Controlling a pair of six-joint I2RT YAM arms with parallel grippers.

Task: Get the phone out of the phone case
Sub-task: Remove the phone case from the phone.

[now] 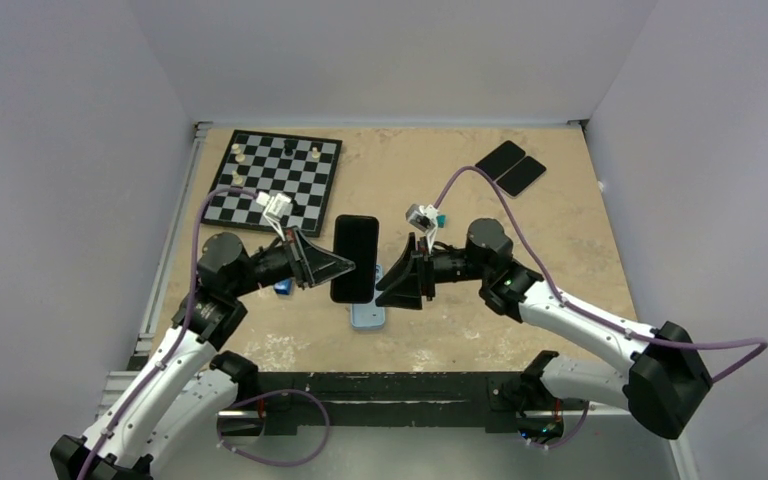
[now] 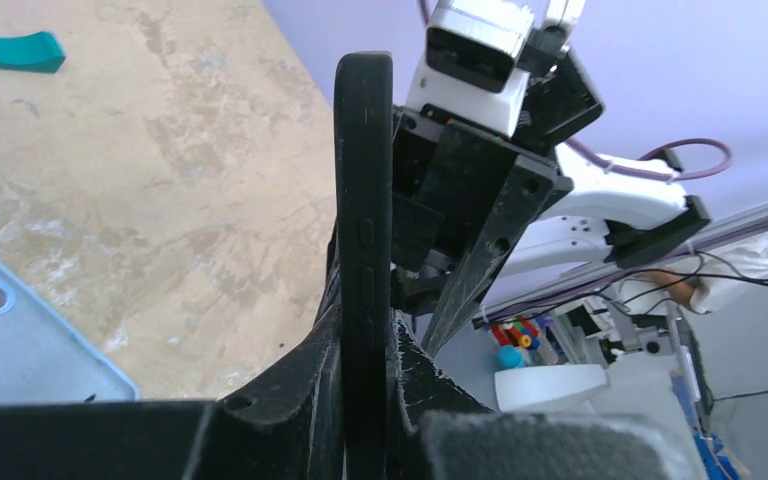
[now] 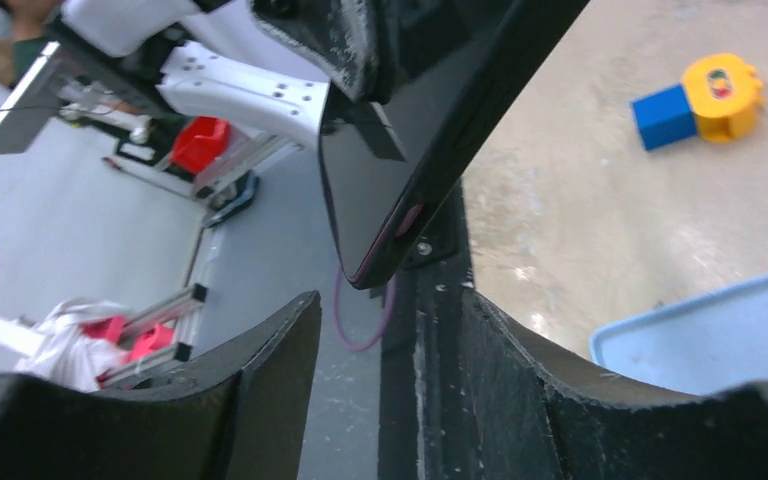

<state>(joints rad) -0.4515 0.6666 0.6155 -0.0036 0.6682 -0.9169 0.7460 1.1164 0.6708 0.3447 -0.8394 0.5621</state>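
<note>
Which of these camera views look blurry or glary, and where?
Top external: even light, and the phone is sharp. Left wrist: the phone's edge is crisp, the near fingers are soft, and the background is bright. Right wrist: the near fingers are blurred, with a pale sheen on the table.

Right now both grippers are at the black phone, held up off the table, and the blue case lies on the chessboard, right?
No: the blue case lies on the bare table, below the raised black phone; the chessboard sits far left. The top view shows it. The rest holds.
</note>
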